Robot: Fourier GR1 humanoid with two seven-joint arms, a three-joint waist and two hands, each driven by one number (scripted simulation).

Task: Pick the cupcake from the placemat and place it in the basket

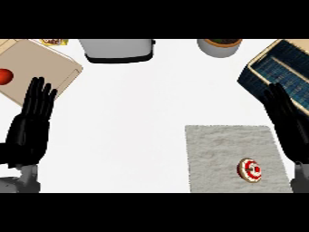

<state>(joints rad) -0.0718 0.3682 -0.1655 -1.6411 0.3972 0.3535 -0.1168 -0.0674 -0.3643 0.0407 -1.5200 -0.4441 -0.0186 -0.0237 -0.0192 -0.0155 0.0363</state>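
Observation:
A small cupcake (pixel 250 170) with white and red topping sits on the grey placemat (pixel 217 149), near its lower right corner. The dark blue basket (pixel 287 74) with a tan rim lies at the upper right of the counter. My right hand (pixel 294 124) is open, fingers straight, just right of the placemat and above the cupcake, its fingertips near the basket's lower edge. My left hand (pixel 31 127) is open with fingers up at the far left, away from the cupcake.
A tan cutting board (pixel 40 68) with a red tomato (pixel 2 76) lies at the upper left. A grey toaster-like appliance (pixel 117 50) and a white pot (pixel 219 46) stand along the back edge. White counter spreads in the middle.

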